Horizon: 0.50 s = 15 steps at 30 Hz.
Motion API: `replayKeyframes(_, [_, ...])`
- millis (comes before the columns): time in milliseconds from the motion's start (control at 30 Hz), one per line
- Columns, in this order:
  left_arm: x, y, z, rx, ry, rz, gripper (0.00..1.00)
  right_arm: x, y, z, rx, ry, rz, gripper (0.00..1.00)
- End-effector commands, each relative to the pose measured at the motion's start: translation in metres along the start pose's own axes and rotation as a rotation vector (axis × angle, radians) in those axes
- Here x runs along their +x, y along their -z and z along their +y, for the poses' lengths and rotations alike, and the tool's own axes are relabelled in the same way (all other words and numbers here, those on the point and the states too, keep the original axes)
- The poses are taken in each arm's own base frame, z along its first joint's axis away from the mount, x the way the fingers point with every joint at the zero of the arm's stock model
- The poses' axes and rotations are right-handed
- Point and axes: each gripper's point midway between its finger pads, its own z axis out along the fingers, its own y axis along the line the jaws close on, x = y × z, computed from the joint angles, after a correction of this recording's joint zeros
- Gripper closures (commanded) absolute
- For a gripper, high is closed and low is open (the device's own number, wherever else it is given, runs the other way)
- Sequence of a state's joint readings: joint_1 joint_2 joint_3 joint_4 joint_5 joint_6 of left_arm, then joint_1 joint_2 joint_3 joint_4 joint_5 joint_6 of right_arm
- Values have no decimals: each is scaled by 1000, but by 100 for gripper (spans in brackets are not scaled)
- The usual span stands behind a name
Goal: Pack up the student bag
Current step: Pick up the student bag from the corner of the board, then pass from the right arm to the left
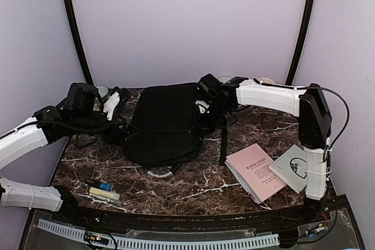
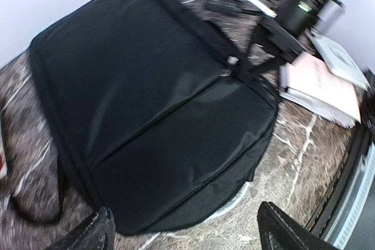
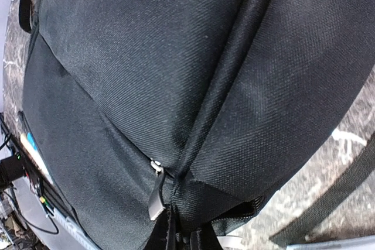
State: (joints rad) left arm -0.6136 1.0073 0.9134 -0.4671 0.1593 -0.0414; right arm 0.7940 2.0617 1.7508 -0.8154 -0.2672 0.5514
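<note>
Right gripper (image 3: 179, 237), at the frame's bottom edge, pinches the large black fabric student bag (image 3: 135, 62) beside its silver zip pull (image 3: 156, 202), probably to unzip; left gripper (image 2: 184, 229) hangs spread above.

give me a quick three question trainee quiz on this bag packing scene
1. True or false: the left end effector is open and holds nothing.
2. Where does the pink book lie? A: on top of the student bag. B: on the table, to the bag's right. C: inside the bag.
3. What is the right end effector pinching?
Key: 1 true. 2 B. 3 the student bag's edge, beside the zipper pull.
</note>
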Motion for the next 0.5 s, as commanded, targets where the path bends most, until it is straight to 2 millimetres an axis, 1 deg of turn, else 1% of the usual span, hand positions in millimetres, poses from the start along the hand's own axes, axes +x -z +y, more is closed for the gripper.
replayKeyframes(0, [-14, -8, -50, 179, -326, -126, 13, 16, 27, 18, -46, 49, 19, 100])
replayKeyframes(67, [-12, -15, -66, 229, -383, -116, 13, 19, 35, 21, -61, 36, 22, 100])
replayKeyframes(100, [-8, -22, -74, 253, -407, -92, 13, 21, 37, 21, -65, 24, 28, 100])
replayKeyframes(133, [-6, -26, -82, 273, -425, -75, 13, 23, 40, 22, -70, 12, 30, 100])
replayKeyframes(167, [-1, -35, -88, 293, -441, -43, 14, 24, 43, 23, -74, 1, 30, 100])
replayKeyframes(233, [2, -45, -99, 308, -473, -20, 14, 27, 47, 27, -91, -18, 30, 100])
replayKeyframes(367, [2, -55, -123, 364, -508, -33, 14, 28, 54, 32, -120, -59, 29, 100])
replayKeyframes(467, [7, -63, -134, 384, -537, -23, 13, 27, 57, 37, -144, -85, 35, 100])
